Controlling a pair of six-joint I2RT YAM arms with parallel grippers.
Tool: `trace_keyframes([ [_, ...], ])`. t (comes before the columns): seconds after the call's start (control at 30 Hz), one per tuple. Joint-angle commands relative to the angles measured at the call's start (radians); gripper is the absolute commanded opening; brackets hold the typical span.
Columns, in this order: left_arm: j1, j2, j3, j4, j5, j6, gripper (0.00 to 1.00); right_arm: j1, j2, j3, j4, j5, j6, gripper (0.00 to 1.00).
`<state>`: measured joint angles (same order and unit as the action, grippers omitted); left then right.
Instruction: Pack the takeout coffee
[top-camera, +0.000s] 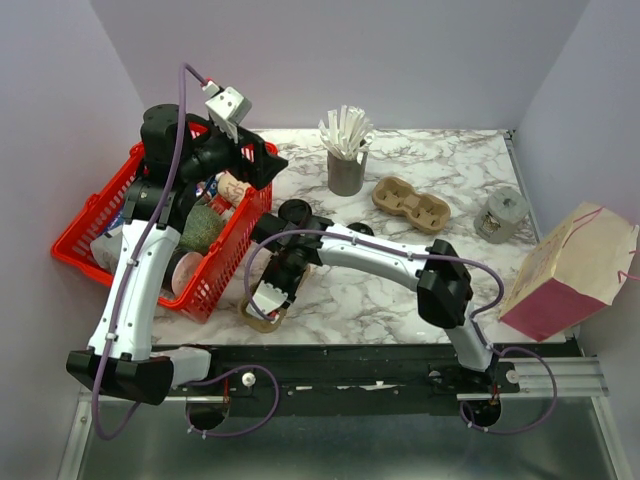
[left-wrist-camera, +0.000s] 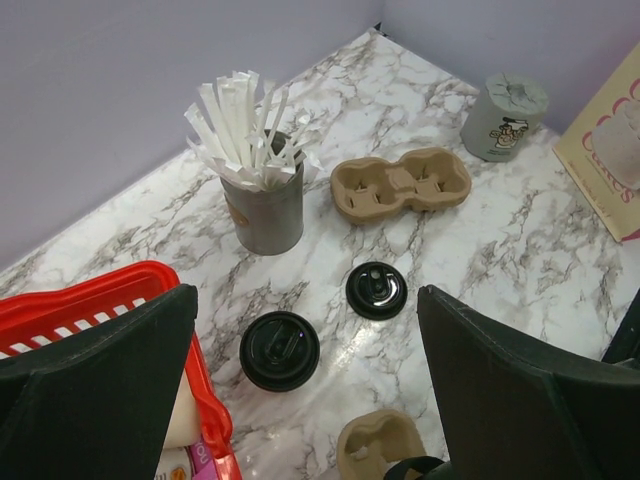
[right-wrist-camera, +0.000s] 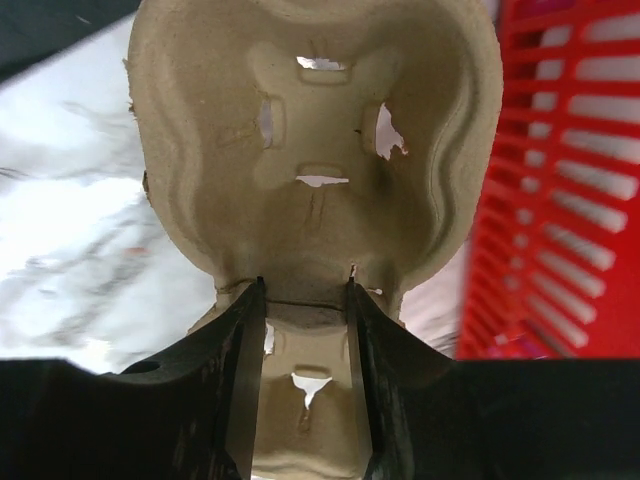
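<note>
Two black lids lie on the marble worktop (left-wrist-camera: 520, 250): near lid (left-wrist-camera: 280, 350) just beside the red basket (left-wrist-camera: 80, 290), far lid (left-wrist-camera: 376, 290) beyond. Right hand (right-wrist-camera: 305, 290) pinches a pulp carrier (right-wrist-camera: 320, 150) at its waist; left hand (left-wrist-camera: 310, 425) gapes empty. A tan cup (top-camera: 186, 272) seemingly lies in the basket.

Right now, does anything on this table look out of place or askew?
Yes. The paper bag stands upright at the far right, but it reaches past the edge of the table. The right gripper pinching a pulp carrier beside the red basket seems on-task.
</note>
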<state>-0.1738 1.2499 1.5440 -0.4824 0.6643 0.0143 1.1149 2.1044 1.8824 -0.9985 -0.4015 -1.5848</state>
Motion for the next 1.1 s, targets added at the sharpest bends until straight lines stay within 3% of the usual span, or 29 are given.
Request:
trace_keyframes([
  [0.0, 0.011, -0.032, -0.022, -0.012, 0.008, 0.004, 0.99, 0.006, 0.058, 0.058, 0.041, -0.020, -0.220, 0.45],
  [0.33, 0.014, -0.047, -0.051, -0.010, 0.020, -0.005, 0.99, 0.011, 0.174, 0.150, -0.018, 0.016, -0.328, 0.49],
  [0.5, 0.019, -0.058, -0.073, -0.004, 0.027, -0.010, 0.99, 0.011, 0.171, 0.147, -0.009, 0.004, -0.327, 0.66],
  [0.67, 0.022, -0.061, -0.068, 0.007, 0.040, -0.010, 0.98, 0.010, 0.102, 0.109, 0.012, 0.018, -0.252, 0.73],
  [0.83, 0.017, -0.050, -0.053, 0.041, 0.052, -0.051, 0.99, -0.013, -0.058, 0.034, 0.012, 0.043, 0.025, 0.74],
  [0.87, 0.016, -0.046, -0.053, 0.056, 0.034, -0.062, 0.99, -0.024, -0.151, 0.000, 0.015, 0.044, 0.066, 0.75],
  [1.07, -0.061, 0.011, 0.011, 0.025, -0.011, -0.019, 0.98, -0.124, -0.538, -0.344, 0.147, 0.165, 0.518, 0.80],
])
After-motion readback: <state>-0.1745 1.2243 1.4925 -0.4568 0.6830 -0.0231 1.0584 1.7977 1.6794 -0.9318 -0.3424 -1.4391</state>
